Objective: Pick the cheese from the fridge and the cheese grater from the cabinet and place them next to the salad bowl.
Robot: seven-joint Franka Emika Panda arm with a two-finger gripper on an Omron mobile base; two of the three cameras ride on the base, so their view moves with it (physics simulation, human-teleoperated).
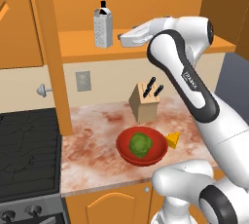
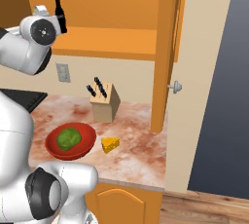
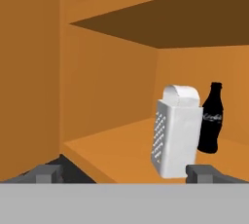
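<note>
Open, empty pincer (image 3: 119, 172) facing the cabinet (image 3: 112, 91) shelf: cheese grater (image 3: 176, 133) ahead, cola bottle (image 3: 210, 119) behind it.

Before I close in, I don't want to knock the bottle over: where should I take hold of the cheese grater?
Grip the cheese grater low across its tapered body, on the two opposite flat sides, coming straight in from the open front of the cabinet. It stands upright on the shelf, and the cola bottle stands close behind it, so a front approach probably keeps the open tool away from it.
</note>
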